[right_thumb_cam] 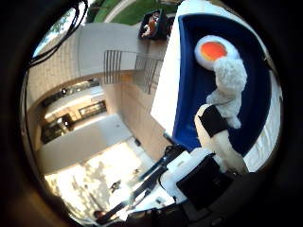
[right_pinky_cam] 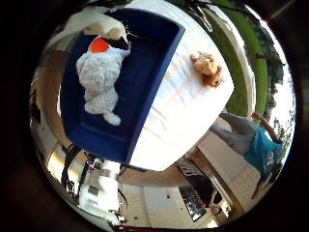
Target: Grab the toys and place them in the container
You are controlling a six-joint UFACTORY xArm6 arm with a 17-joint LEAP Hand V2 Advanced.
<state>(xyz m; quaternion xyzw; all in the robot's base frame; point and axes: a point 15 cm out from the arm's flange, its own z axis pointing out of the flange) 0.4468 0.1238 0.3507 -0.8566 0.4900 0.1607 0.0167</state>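
A white plush toy and a round white toy (right_pinky_cam: 99,72) with an orange middle lie in the blue container (right_pinky_cam: 154,58), which stands on a white-covered table (right_pinky_cam: 183,106). A small tan plush toy (right_pinky_cam: 206,68) lies on the table beside the container, outside it. The right thumb side palm view shows the white plush toy (right_thumb_cam: 227,80) in the container (right_thumb_cam: 194,95) with one of my fingers (right_thumb_cam: 216,128) stretched out above it. My right hand (right_thumb_cam: 204,161) hovers over the container, close to the white plush toy, with its fingers relaxed and nothing held.
The table stands outdoors on paving. A building with steps and a railing (right_thumb_cam: 123,66) lies to one side, grass (right_pinky_cam: 241,48) to the other. A dark chair-like object (right_thumb_cam: 154,24) stands past the table's end.
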